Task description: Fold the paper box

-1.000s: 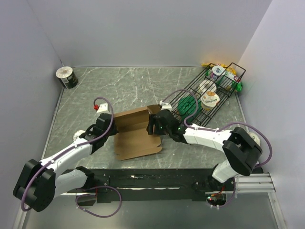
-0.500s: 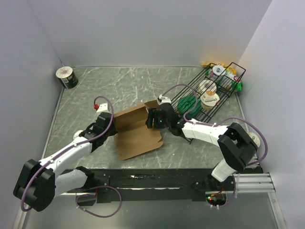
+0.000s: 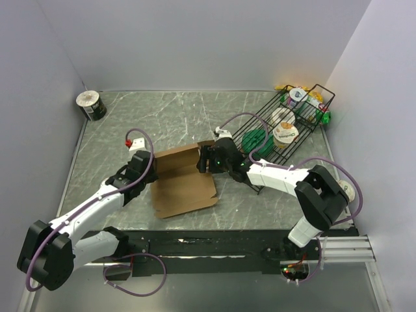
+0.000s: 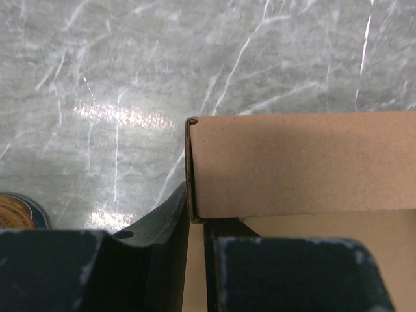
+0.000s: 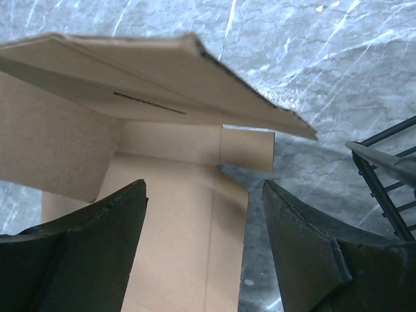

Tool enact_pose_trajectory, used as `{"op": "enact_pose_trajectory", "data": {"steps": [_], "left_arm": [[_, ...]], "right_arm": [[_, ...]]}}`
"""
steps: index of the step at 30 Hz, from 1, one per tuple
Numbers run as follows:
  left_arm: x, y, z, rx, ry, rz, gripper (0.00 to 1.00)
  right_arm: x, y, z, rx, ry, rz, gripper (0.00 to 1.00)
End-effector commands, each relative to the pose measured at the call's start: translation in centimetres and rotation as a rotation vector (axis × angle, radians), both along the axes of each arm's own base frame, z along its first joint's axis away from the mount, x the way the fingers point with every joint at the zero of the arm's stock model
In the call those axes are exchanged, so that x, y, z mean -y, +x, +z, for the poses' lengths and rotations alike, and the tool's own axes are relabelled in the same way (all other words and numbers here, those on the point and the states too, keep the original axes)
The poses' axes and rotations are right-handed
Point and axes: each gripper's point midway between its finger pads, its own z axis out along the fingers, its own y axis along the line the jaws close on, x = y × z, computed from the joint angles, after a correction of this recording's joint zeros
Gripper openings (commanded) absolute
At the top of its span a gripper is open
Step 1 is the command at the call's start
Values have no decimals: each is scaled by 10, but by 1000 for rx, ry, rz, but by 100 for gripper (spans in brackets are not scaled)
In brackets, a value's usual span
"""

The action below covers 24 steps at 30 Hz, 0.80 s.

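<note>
The paper box (image 3: 184, 184) is a brown cardboard sheet lying partly folded at the table's middle, its far panel (image 3: 177, 159) standing up. My left gripper (image 3: 148, 171) is at the box's left edge. In the left wrist view its jaws (image 4: 197, 220) are shut on a thin cardboard wall (image 4: 299, 166) at the corner. My right gripper (image 3: 204, 160) hangs at the box's far right corner. In the right wrist view it (image 5: 203, 186) stands open over the flat panel (image 5: 175, 221), with a raised flap (image 5: 149, 75) just beyond it and nothing between its fingers.
A black wire basket (image 3: 305, 133) holding tubs and packets lies at the back right, close behind my right arm; its wires (image 5: 383, 188) show at the right wrist view's edge. A small round can (image 3: 91, 105) stands in the back left corner. Walls close three sides.
My right gripper has slid away along the box's right edge to its far corner. The left gripper and the box have shifted slightly left and away, grip unchanged.
</note>
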Motion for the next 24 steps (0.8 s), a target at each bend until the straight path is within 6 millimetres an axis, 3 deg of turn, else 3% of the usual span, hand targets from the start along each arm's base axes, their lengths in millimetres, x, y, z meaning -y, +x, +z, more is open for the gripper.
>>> {"op": "enact_pose_trajectory", "data": {"steps": [1, 8, 9, 11, 13, 14, 24], "left_arm": [[-5, 11, 27, 84, -15, 45, 17], [-9, 12, 18, 63, 2, 57, 16], [-8, 12, 18, 63, 1, 53, 16], [-5, 13, 19, 65, -7, 38, 15], [-1, 13, 21, 70, -24, 19, 15], [0, 13, 21, 71, -29, 14, 15], [12, 13, 15, 60, -51, -47, 16]], "right_arm": [[13, 25, 20, 44, 18, -48, 79], [50, 30, 10, 57, -61, -136, 79], [55, 30, 17, 74, -58, -146, 79], [74, 18, 3, 45, -114, -166, 79], [86, 13, 7, 54, -116, -193, 79], [95, 6, -2, 36, -135, -204, 79], [151, -31, -13, -2, -178, -344, 80]]}}
